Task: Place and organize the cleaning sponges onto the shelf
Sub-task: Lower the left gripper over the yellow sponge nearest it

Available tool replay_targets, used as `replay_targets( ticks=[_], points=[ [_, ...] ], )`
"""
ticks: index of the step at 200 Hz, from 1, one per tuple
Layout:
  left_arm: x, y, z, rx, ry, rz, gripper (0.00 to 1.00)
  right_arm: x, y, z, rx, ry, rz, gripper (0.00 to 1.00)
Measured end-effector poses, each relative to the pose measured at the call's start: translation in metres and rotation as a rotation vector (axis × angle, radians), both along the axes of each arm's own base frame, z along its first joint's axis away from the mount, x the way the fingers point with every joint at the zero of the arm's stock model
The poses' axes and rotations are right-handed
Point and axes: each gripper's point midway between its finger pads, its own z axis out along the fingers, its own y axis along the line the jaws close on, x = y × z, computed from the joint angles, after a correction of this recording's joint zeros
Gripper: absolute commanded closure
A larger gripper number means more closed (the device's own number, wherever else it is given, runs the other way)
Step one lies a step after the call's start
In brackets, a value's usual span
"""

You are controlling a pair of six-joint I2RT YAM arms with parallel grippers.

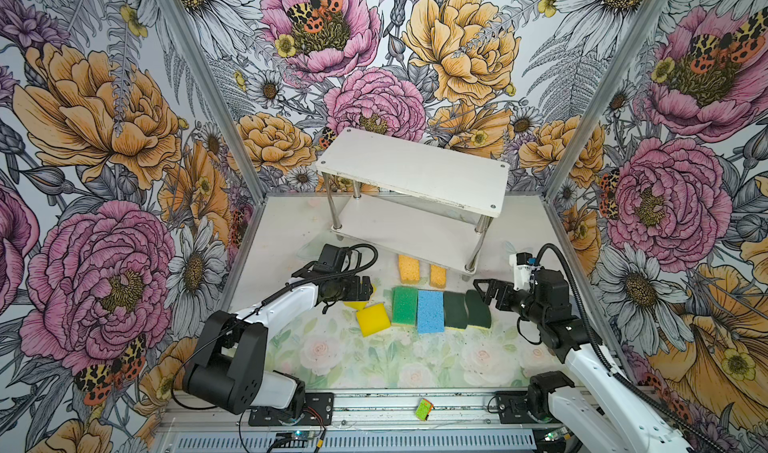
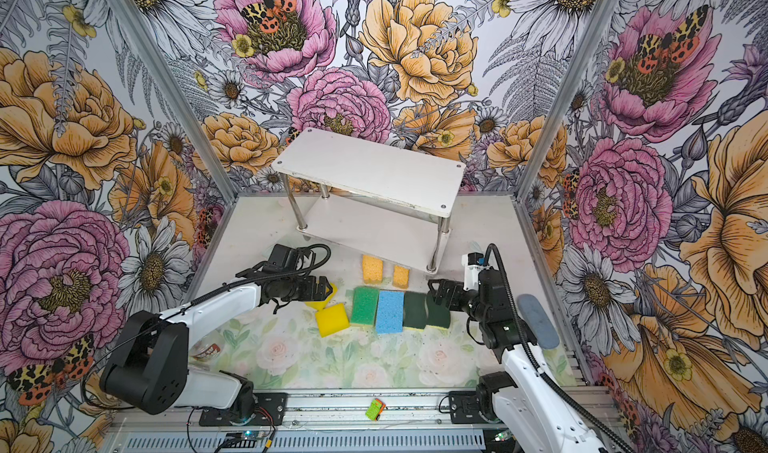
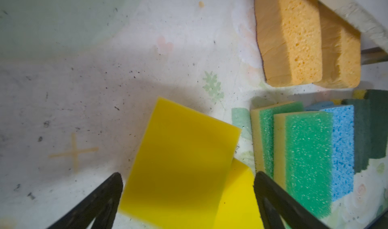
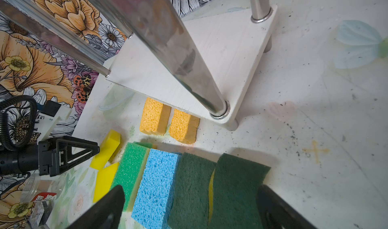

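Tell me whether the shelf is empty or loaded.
Empty. Both boards of the shelf show bare white where visible; the sponges lie on the table before it.

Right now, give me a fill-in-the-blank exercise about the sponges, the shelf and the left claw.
The left claw hangs open over a ___ sponge. Between the green sponge and a dark green one lies the ___ sponge. The two sponges nearest the shelf are ___.
Missing words: yellow, blue, orange.
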Motion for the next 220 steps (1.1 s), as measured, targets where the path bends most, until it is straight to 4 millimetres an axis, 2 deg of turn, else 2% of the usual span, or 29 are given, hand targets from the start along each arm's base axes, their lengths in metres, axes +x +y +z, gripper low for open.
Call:
replay_targets(
  ticks=[39,146,180,220],
  points=[
    [-0.004,-0.004,-0.015,0.024,0.068,-0.016,0.01,0.0,0.0,0.0,0.002,0.0,0.003,0.0],
    [0.022,-0.01,-0.012,0.041,0.059,0.021,0.01,-0.001,0.0,0.001,0.002,-0.005,0.002,0.0],
    [0.019,-0.017,-0.02,0.047,0.083,0.009,0.01,-0.002,0.0,0.002,0.004,-0.013,0.003,0.0],
    [0.018,-0.018,-0.019,0.042,0.083,0.018,0.01,-0.002,0.0,0.005,0.005,-0.024,0.003,0.0]
  ],
)
